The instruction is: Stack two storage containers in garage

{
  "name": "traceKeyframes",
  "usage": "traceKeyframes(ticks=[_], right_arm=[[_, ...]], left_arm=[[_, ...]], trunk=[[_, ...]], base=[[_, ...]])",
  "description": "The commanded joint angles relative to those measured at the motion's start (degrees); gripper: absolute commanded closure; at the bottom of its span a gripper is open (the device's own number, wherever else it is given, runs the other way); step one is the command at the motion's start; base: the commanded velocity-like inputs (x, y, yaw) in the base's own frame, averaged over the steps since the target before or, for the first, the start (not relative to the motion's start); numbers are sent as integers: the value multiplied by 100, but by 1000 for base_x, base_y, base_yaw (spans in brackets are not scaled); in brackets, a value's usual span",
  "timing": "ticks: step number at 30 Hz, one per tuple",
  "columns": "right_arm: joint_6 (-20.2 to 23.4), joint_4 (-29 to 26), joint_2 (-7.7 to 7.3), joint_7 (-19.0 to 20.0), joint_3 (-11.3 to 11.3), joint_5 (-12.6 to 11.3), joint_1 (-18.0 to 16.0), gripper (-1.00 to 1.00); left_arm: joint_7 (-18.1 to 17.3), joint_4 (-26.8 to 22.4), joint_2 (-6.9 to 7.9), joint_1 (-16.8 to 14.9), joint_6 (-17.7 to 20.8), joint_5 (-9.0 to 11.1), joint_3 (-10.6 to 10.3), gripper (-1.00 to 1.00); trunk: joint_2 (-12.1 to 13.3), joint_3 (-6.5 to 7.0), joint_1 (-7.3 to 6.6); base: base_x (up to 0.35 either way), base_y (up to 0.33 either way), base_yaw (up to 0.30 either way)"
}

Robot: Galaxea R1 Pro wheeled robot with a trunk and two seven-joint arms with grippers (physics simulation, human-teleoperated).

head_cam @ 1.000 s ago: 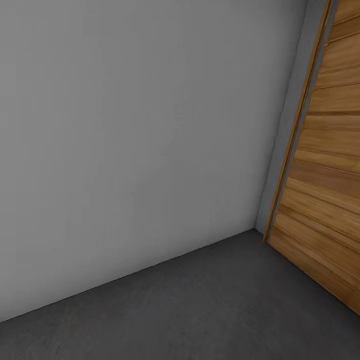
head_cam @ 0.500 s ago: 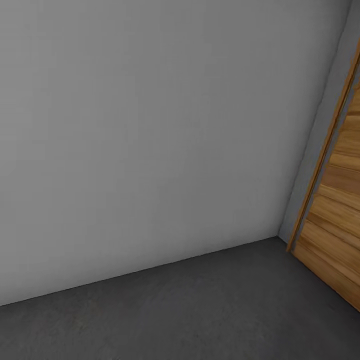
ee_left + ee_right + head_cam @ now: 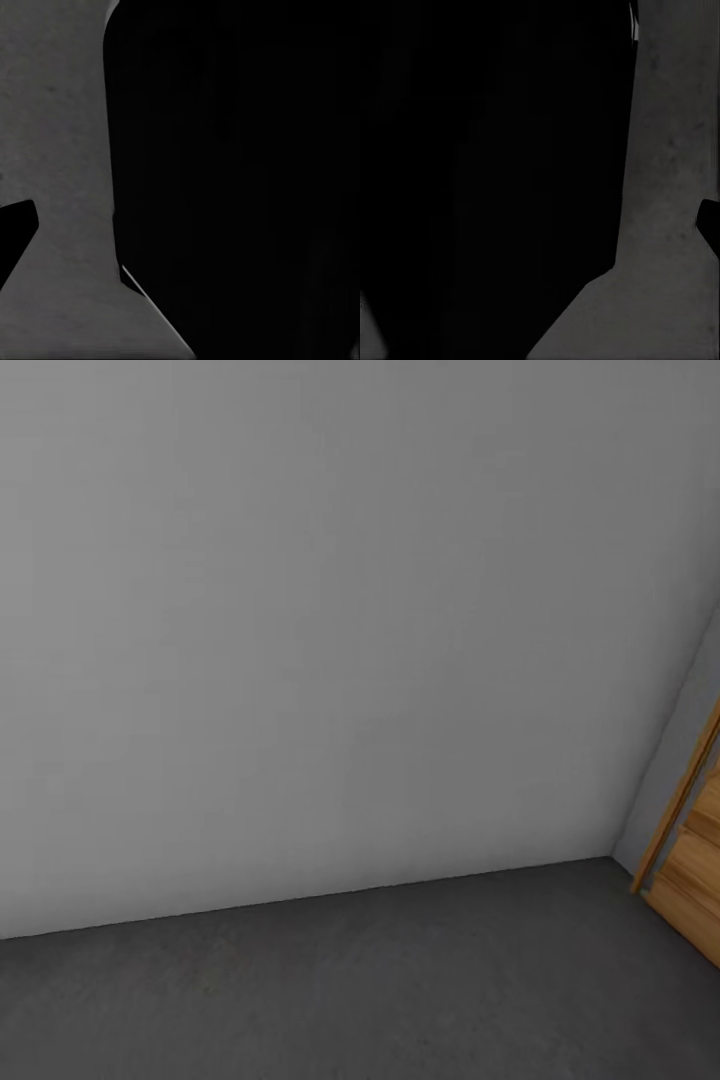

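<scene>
In the garage, the robot faced a bare grey wall (image 3: 330, 630) above the concrete floor (image 3: 380, 980), a plank door (image 3: 695, 890) at right; no bin was visible to bear on, and neither gripper's spread could be told.

We see flat, even, dim light on the grey wall (image 3: 330, 630), no glare, a faint darkening where it meets the floor (image 3: 380, 990), soft render blur, both wrist views mostly black, featureless shadow.
</scene>
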Motion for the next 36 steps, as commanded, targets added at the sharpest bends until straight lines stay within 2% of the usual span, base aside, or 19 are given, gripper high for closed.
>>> traceKeyframes(ticks=[1, 28, 36], right_arm=[[1, -3, 0, 6, -2, -2, 2, -100], [1, 0, 0, 6, -2, -2, 2, -100], [1, 0, 0, 6, -2, -2, 2, -100]], left_arm=[[4, -1, -1, -2, -1, 2, 1, -100], [13, -1, -1, -2, -2, 10, 8, -100], [13, -1, -1, -2, -2, 8, 10, -100]], trunk=[[39, 15, -23], [1122, 500, -616], [1122, 500, -616]], base=[[0, 0, 291], [0, 0, 291], [0, 0, 291]])
